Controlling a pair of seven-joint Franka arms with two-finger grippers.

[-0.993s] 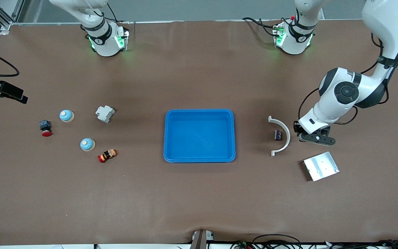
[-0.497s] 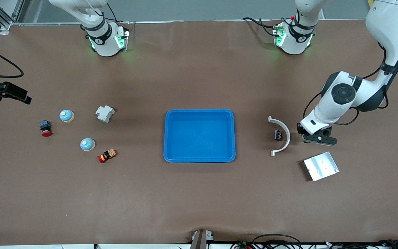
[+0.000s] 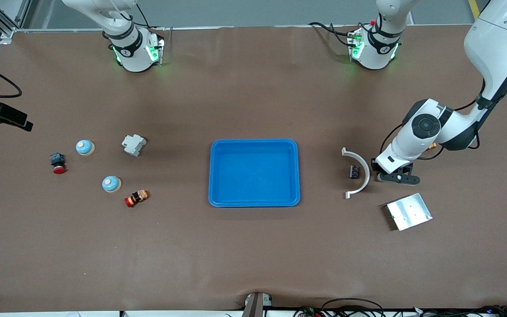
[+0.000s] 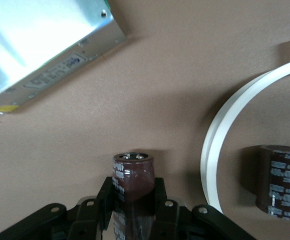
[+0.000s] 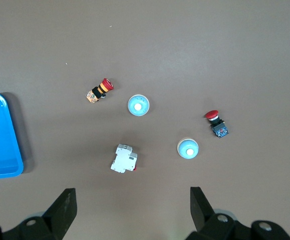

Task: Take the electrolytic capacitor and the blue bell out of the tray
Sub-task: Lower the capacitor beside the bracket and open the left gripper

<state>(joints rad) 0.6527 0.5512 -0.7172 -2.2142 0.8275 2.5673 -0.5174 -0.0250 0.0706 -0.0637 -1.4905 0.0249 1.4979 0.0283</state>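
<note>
Since the tray [image 3: 254, 172] already lies bare in the middle of the bench [image 3: 253, 255], I judge the removal part nearly done and the step in hand to be setting down the last piece. My left hand [image 4: 133, 197] is clenched on an electrolytic capacitor [image 4: 133, 175], a dark brown can with its metal end pointing up toward the wrist. In the front view that hand sits low over the bench toward the left arm's end, just beside the outer curve of the white curved strip [image 3: 361, 174], with the silver metal plate [image 3: 408, 211] nearer the front camera. A second capacitor [image 3: 354, 171] already lies inside the strip's curve, well clear of the tray.

Two blue bells [image 3: 85, 147] [image 3: 111, 184] stand on the bench toward the right arm's end, among a white breaker block [image 3: 134, 145] and two red push buttons [image 3: 58, 163] [image 3: 136, 198], so I take the bell part as finished. My right hand [image 5: 133, 210] waits high over that group, fingers spread wide and holding nothing.

Next, as I see it, I should lower the held can onto bare bench between the strip and the plate, touching neither, then let go and lift straight up. I cannot tell from here whether the can already touches the surface.
</note>
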